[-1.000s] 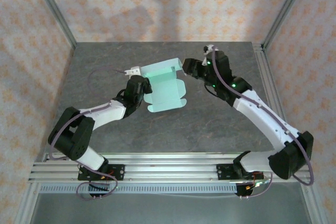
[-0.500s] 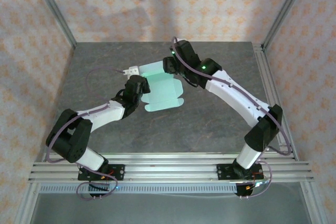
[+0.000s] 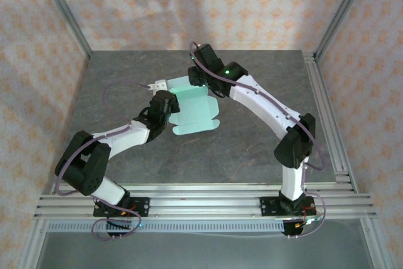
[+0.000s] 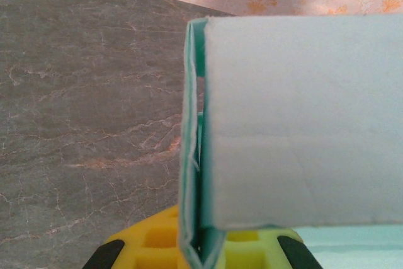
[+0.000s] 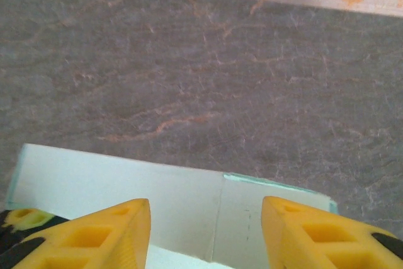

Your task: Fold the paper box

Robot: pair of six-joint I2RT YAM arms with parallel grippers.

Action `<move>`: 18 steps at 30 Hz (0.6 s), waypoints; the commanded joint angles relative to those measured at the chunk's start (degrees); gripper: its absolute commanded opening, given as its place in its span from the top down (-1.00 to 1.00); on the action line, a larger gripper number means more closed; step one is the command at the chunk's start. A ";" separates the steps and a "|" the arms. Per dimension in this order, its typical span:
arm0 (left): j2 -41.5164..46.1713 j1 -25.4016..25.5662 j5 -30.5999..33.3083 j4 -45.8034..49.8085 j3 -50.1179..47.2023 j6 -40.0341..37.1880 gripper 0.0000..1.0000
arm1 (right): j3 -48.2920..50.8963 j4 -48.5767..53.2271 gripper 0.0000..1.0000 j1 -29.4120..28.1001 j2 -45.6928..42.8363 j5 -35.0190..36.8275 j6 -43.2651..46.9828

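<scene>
The paper box [image 3: 194, 110] is a pale mint-blue card sheet, partly folded, lying at the table's middle with rounded tabs on its right side. My left gripper [image 3: 167, 101] is at its left edge. In the left wrist view a folded upright edge of the paper box [image 4: 296, 118] runs down between the yellow fingers, and the left gripper [image 4: 201, 249] is shut on it. My right gripper [image 3: 196, 79] hovers over the sheet's far edge. In the right wrist view the right gripper [image 5: 206, 231] is open, its yellow fingers [image 5: 113, 228] astride a raised panel of the paper box [image 5: 176, 196].
The dark grey marbled table [image 3: 126, 67] has bare room behind and to both sides of the sheet. Metal frame posts [image 3: 63, 11] stand at the back corners before patterned walls. An aluminium rail [image 3: 201, 203] carries both arm bases at the near edge.
My right arm has swung left and forward from the box's right side to over its far edge. The left gripper stays clamped on the left edge, and the sheet has barely shifted.
</scene>
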State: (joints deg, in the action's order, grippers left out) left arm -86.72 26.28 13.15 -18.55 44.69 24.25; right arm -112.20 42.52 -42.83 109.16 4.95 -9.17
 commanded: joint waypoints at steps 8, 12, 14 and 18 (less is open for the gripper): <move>1.86 0.61 3.02 0.33 -0.12 -0.57 1.00 | -1.80 4.86 0.06 0.62 2.55 -0.07 -4.87; 2.06 0.61 3.19 0.53 -0.26 -0.78 1.00 | -0.20 4.02 -0.03 0.73 1.46 0.21 -6.29; 2.13 0.57 3.41 0.53 -0.43 -0.79 1.00 | 0.52 3.75 -0.09 0.73 0.41 1.48 -6.40; 2.16 0.61 3.37 0.36 -0.64 -0.65 1.00 | 2.19 3.69 -0.16 0.86 -0.75 3.47 -6.28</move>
State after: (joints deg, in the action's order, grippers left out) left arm -86.72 26.63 14.11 -17.30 44.51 23.88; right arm -111.61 45.04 -42.37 111.24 5.61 -14.59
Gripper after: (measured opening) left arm 0.060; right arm 0.576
